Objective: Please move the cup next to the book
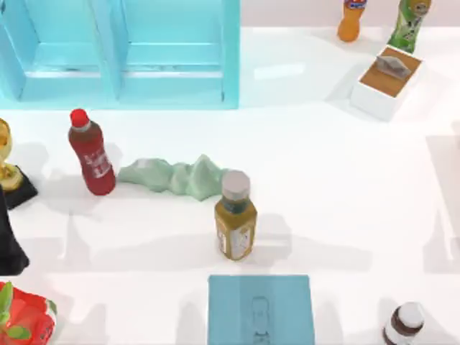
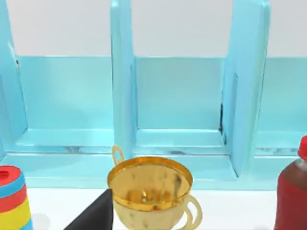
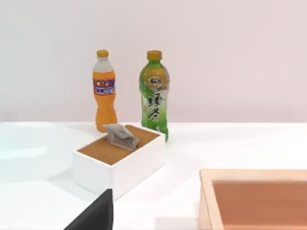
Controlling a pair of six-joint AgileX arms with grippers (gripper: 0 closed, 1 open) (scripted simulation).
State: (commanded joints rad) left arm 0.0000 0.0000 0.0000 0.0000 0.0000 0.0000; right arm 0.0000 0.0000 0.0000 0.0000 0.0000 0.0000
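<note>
The gold trophy cup (image 1: 6, 164) stands upright on its black base at the table's far left edge. The left wrist view looks down into its shiny bowl (image 2: 149, 189) from close by. My left arm (image 1: 8, 243) is the dark shape just in front of the cup, and a dark part of my left gripper (image 2: 93, 215) sits beside the cup's bowl, apart from it. The light-blue book (image 1: 260, 310) lies flat at the front middle of the table. A dark part of my right gripper (image 3: 93, 214) shows at the bottom of the right wrist view.
Between cup and book stand a red bottle (image 1: 91, 152), a crumpled green cloth (image 1: 176, 177) and a yellow-brown grey-capped bottle (image 1: 235, 217). The turquoise cabinet (image 1: 122, 50) is at the back left. A tissue box (image 1: 388, 80) and two bottles are at the back right, and a wooden tray (image 3: 259, 199) lies nearby.
</note>
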